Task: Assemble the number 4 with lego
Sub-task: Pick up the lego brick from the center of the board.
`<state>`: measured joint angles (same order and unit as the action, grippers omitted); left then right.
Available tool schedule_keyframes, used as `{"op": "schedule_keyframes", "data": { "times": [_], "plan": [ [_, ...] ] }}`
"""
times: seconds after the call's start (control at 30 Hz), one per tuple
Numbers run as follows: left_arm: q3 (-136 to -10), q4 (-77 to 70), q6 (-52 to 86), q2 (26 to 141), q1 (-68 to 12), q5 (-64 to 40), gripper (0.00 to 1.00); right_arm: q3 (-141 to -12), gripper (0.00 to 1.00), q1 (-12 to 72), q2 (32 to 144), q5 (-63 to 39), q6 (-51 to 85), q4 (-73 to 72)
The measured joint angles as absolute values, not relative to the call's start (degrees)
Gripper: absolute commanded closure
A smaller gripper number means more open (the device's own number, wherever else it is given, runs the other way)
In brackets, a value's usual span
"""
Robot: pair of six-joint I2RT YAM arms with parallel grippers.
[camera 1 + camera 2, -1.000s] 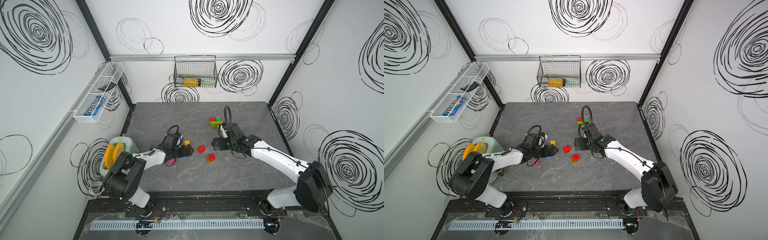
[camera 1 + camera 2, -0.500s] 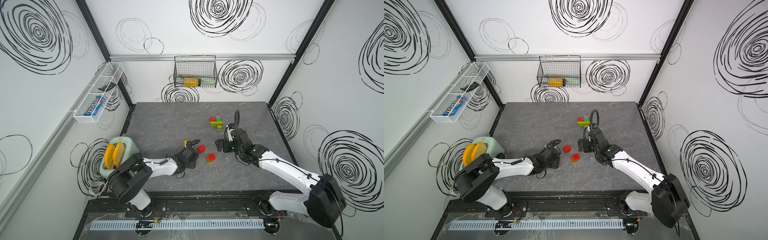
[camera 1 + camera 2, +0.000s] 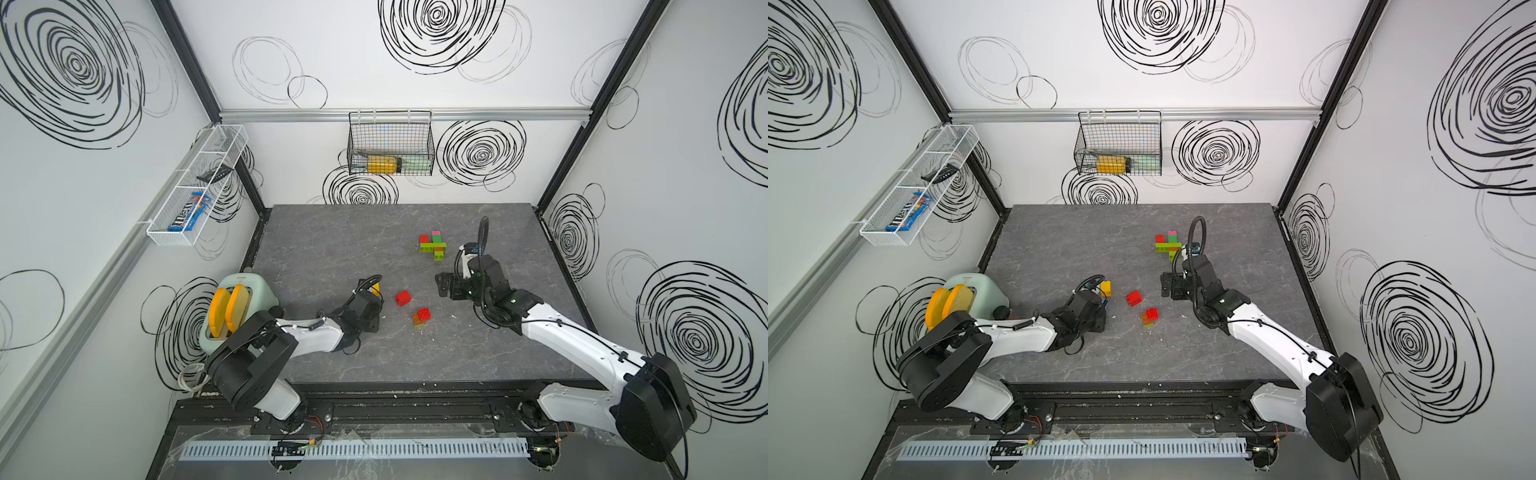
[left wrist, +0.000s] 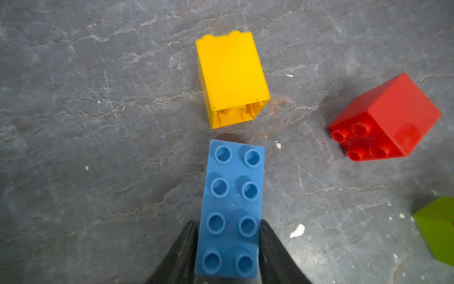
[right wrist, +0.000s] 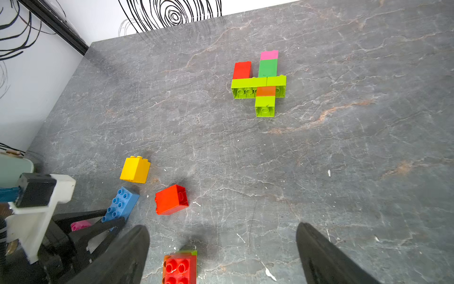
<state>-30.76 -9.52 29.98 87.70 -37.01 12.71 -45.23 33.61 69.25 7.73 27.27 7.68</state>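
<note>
**Lego assembly, bench seen from above and from both wrists.** The left gripper [image 4: 228, 227] is closed on the long sides of a blue brick [image 4: 233, 191] with eight studs facing up. Whether this brick rests on the grey bench [image 3: 332, 232] or hangs just above it cannot be told. A yellow brick [image 4: 231, 76] lies on its side just beyond the blue brick's free end, not touching it. A red brick [image 4: 385, 115], also on its side, lies apart from both.

The right gripper [image 5: 222, 227] is wide open and holds nothing. It hovers to the right of a small stack [image 5: 180, 266], a red four-stud brick on orange and lime green.

The assembled figure [image 5: 260, 83] lies flat toward the far right of the bench, well apart from the loose bricks. It is a lime green crossbar with red, dark green and pink bricks on its far side and orange and lime green on its near side.
</note>
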Motion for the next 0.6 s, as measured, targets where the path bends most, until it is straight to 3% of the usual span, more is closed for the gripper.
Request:
{"op": "schedule_keyframes", "data": {
  "times": [0.2, 0.37, 0.6],
  "plan": [
    [-30.87, -10.9, 29.91, 88.42, -36.58, 12.25, 0.71, -45.28, 0.03, 32.67, 69.97, 7.27, 27.4, 7.84],
    [-31.66, -11.62, 29.89, 89.56, -36.58, 12.27, 0.84, -44.4, 0.03, 32.27, 69.54, 7.62, 28.47, 6.44],
    [-32.18, -12.47, 28.6, 90.21, -36.73, 11.57, 0.95, -42.24, 0.03, 31.86, 68.51, 10.92, 27.24, 6.15]
  ]
}}
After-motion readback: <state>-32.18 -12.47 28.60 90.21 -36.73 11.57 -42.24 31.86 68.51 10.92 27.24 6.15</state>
